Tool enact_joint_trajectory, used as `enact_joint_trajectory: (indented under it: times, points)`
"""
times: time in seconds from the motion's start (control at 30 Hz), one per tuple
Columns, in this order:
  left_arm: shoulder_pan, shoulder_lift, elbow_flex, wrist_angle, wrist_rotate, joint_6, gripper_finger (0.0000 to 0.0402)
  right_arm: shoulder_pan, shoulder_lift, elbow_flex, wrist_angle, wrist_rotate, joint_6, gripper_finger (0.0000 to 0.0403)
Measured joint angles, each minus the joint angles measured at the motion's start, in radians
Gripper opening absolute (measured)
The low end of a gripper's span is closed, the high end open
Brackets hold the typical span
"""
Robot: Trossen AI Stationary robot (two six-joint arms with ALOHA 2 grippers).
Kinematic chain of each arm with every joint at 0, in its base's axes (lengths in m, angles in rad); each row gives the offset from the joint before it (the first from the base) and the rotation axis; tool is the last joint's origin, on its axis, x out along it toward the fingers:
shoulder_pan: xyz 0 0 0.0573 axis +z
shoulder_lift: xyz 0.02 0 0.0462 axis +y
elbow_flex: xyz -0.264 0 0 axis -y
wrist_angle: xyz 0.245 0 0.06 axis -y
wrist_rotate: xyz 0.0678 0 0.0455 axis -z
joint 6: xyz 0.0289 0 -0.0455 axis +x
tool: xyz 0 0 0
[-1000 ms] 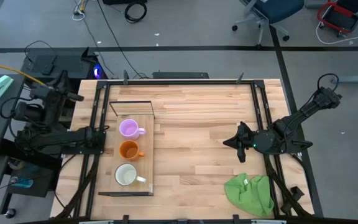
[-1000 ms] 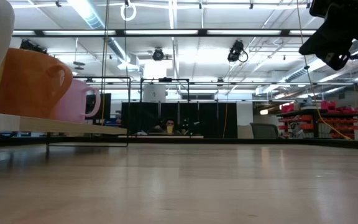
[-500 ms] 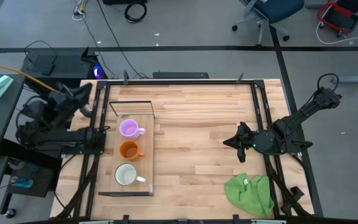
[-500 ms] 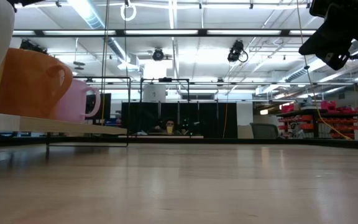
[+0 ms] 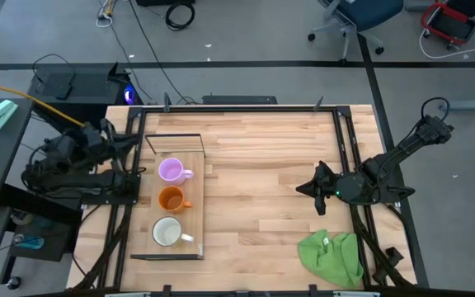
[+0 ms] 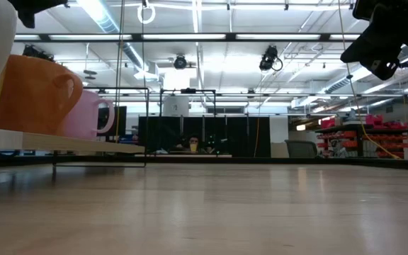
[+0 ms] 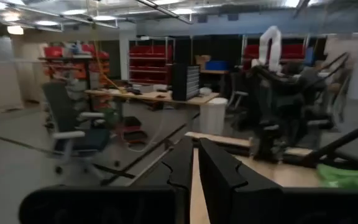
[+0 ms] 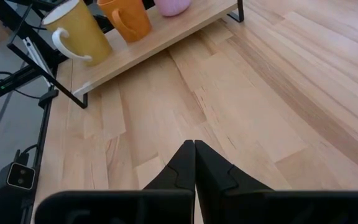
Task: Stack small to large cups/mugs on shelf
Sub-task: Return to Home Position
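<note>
Three mugs stand upright in a row on the light-wood shelf (image 5: 195,206) at the table's left: the light purple mug (image 5: 171,171) farthest, the orange mug (image 5: 171,199) in the middle, the yellow mug (image 5: 167,232) nearest. They also show in the right wrist view: yellow mug (image 8: 73,31), orange mug (image 8: 126,15), purple mug (image 8: 173,5). My left gripper (image 5: 129,137) is slightly open and empty, raised beside the shelf's far left corner. My right gripper (image 5: 308,186) is shut and empty, above the table right of centre, pointing toward the shelf (image 8: 160,40).
A green cloth (image 5: 332,256) lies crumpled at the table's near right corner. Bare wood tabletop (image 5: 254,190) lies between the shelf and my right gripper. Black frame rails (image 5: 349,165) run along the table's left and right sides.
My left arm has unfolded from its rest beside the table, and its gripper has swung toward the table's right, to beside the shelf's far left corner. It now shows in the top left corner of the low view. The mugs have not moved.
</note>
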Motion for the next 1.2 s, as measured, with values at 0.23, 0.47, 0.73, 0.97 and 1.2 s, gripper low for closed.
enact_joint_trajectory:
  times: [0.23,0.47,0.73,0.97,1.2]
  points:
    - [0.005,0.000,-0.162,0.104,-0.063,-0.035,0.0039,0.000,0.000,0.000,0.017,0.000,-0.001,0.0007]
    - [0.051,0.000,-0.238,0.275,-0.133,0.053,0.0030,0.000,0.000,0.000,0.019,-0.009,0.000,0.0007]
    - [0.119,0.000,-0.393,0.396,-0.133,0.021,0.0039,0.000,0.000,0.000,0.019,-0.009,-0.018,0.0007]
    - [0.236,-0.001,-0.491,0.569,-0.140,0.087,0.0035,0.000,0.000,0.000,0.019,-0.034,-0.020,0.0007]
    - [0.396,0.000,-0.526,0.577,-0.139,0.095,0.0032,0.000,0.000,0.000,0.057,-0.027,-0.065,0.0007]
